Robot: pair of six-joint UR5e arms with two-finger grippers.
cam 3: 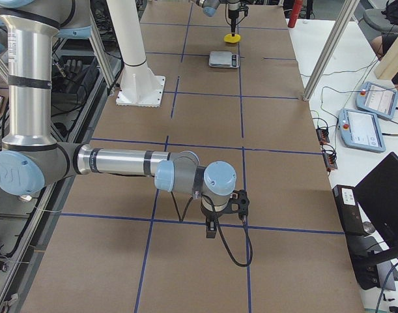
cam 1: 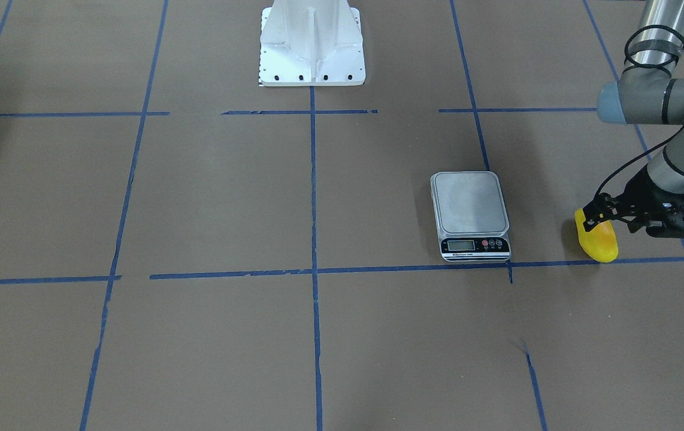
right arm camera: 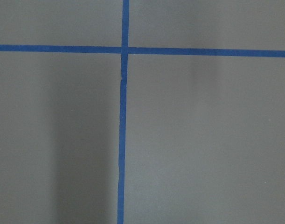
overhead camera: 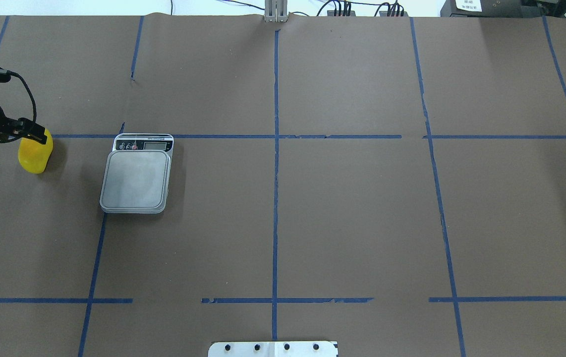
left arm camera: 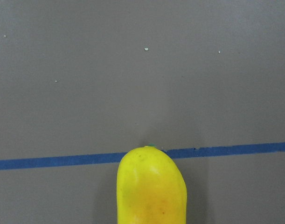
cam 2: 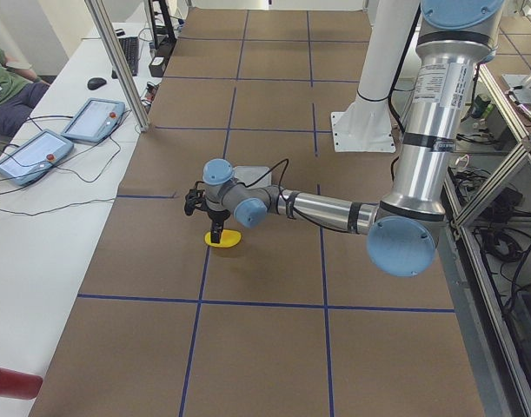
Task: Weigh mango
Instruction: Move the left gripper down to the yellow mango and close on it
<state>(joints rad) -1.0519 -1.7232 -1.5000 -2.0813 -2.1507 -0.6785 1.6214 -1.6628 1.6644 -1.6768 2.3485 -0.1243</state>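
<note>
mango (cam 1: 597, 240) is flat on the brown table paper, one tip right at a blue tape line (left arm camera: 49, 162), on the robot's left side of the scale (cam 1: 471, 206), clear gap between them, nothing on the platform yet

left gripper (cam 1: 592, 220) comes down on it from above, black fingers (overhead camera: 36, 134) overlapping the fruit in both the front and overhead views. wrist cam shows only the mango end, bottom centre, no fingers, so I can't tell whether it's clamped on the fruit or just straddling it

risks as I see them:
- smooth rounded skin plus a two-finger pinch: it could squirt out or twist in the grip on lift, worse if the hold is off-centre
- platform looks about as long as the mango, so a skewed drop could leave it overhanging, rolling off, or resting on the display and buttons
- any finger contact left on the fruit or platform after placing would corrupt the reading, it needs a full let-go and retreat

right gripper (cam 3: 212, 228) hangs over bare paper well away from all this, seen only from the side view, so its state can't be told either
</note>
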